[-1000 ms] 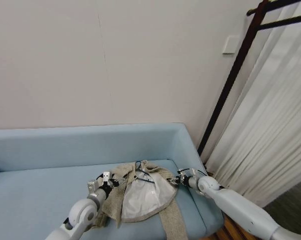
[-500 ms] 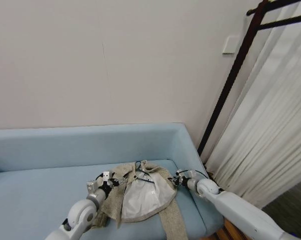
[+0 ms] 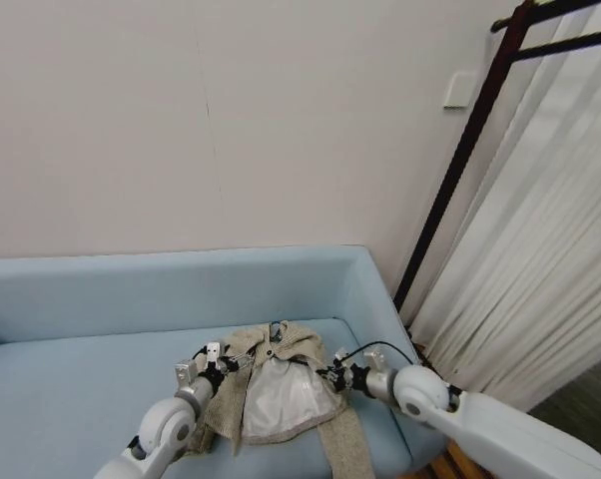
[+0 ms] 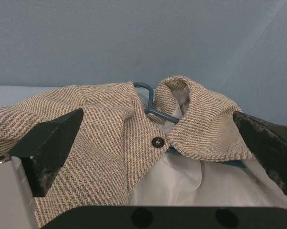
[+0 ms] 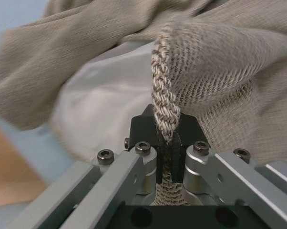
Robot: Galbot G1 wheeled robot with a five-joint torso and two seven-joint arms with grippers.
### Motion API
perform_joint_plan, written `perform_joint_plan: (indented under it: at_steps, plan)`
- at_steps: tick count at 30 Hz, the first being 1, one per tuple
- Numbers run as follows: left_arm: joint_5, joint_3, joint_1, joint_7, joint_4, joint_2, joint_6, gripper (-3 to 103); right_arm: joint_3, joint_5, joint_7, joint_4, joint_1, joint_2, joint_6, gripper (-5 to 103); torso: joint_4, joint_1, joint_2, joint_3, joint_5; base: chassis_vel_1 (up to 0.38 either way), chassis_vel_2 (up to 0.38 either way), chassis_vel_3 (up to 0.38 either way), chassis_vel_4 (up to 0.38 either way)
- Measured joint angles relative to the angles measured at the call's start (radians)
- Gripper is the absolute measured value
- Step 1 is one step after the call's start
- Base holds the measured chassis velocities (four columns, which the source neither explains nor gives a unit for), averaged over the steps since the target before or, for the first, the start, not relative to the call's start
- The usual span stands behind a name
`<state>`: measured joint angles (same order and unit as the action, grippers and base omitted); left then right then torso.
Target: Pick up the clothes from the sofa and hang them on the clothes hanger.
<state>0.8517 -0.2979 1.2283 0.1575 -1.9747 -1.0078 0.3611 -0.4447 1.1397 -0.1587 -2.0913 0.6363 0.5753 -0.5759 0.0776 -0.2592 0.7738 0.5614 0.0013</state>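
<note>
A beige knit coat [image 3: 281,391] with white lining lies on the light blue sofa [image 3: 81,399], on a blue hanger [image 4: 147,90] whose hook sticks out at the collar. My left gripper [image 3: 213,361] rests at the coat's left shoulder. In the left wrist view it [image 4: 158,117] is open, its dark fingers [image 4: 50,145] spread on either side of the collar and button. My right gripper [image 3: 332,376] is at the coat's right edge. The right wrist view shows it [image 5: 168,138] shut on a fold of the knit hem.
A dark brown clothes rack [image 3: 458,165] stands to the right of the sofa, its top bars high at the right. White curtains [image 3: 540,259] hang beyond it. The sofa's right armrest [image 3: 375,299] lies between the coat and the rack. A plain wall runs behind.
My right gripper has moved left along the seat and closed on the coat's right edge. The left gripper has stayed put.
</note>
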Motion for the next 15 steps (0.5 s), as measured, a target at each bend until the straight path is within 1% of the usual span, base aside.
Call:
perform_joint_plan:
  at_steps: [1,2,4,6,8,9,10,12,13,14,15]
  plan:
    - [0.000,-0.001,0.000,0.001,-0.001,0.001,0.000,100,-0.036,0.031,-0.029,-0.025,-0.015,0.009,-0.016,3,-0.0001,0.000,0.000,0.000,0.0001,0.000,0.000,0.000,0.000]
    - [0.000,-0.001,0.000,0.001,-0.001,0.001,0.000,100,-0.036,0.031,-0.029,-0.025,-0.015,0.009,-0.016,3,-0.0001,0.000,0.000,0.000,0.0001,0.000,0.000,0.000,0.000]
    - [0.000,-0.001,0.000,0.002,-0.002,0.002,0.000,100,-0.121,0.075,-0.062,-0.063,-0.042,0.024,-0.046,3,0.0001,0.000,0.000,0.000,-0.0001,0.000,0.000,0.000,0.000]
    - [0.000,0.001,-0.002,0.003,-0.002,0.003,0.000,100,-0.190,0.084,-0.067,-0.070,-0.061,0.044,-0.062,3,0.0003,0.000,0.000,0.000,-0.0001,0.000,0.000,0.000,0.000]
    - [0.000,0.003,-0.002,0.003,-0.002,0.003,0.000,100,-0.237,0.077,-0.071,-0.053,-0.066,0.073,-0.065,3,0.0005,0.000,0.000,0.000,-0.0001,0.000,0.000,0.000,0.000]
    - [0.000,0.003,-0.002,0.003,-0.002,0.003,0.000,100,-0.237,0.077,-0.071,-0.053,-0.066,0.073,-0.065,3,0.0005,0.000,0.000,0.000,-0.0001,0.000,0.000,0.000,0.000]
    - [-0.001,0.003,0.000,0.004,-0.002,0.002,0.000,100,-0.259,0.062,-0.080,-0.022,-0.064,0.104,-0.065,3,0.0003,0.000,0.000,0.000,0.0000,0.000,0.000,0.000,0.000]
    - [-0.003,0.004,0.002,0.005,-0.002,0.001,0.000,100,-0.264,0.042,-0.098,0.024,-0.047,0.146,-0.056,3,0.0002,0.000,0.000,0.000,0.0000,0.000,0.000,0.000,0.000]
    - [-0.005,0.005,0.004,0.008,-0.002,0.001,0.000,100,-0.255,0.029,-0.134,0.067,-0.028,0.188,-0.043,3,0.0002,0.000,0.000,0.000,0.0003,0.000,0.000,0.000,0.000]
    - [-0.005,0.005,0.004,0.008,-0.002,0.001,0.000,100,-0.255,0.029,-0.134,0.067,-0.028,0.188,-0.043,3,0.0002,0.000,0.000,0.000,0.0003,0.000,0.000,0.000,0.000]
    - [-0.006,0.006,0.005,0.010,-0.003,0.001,0.000,100,-0.240,0.024,-0.159,0.093,-0.017,0.215,-0.038,3,0.0001,0.000,0.000,0.000,0.0003,0.000,0.000,0.000,0.000]
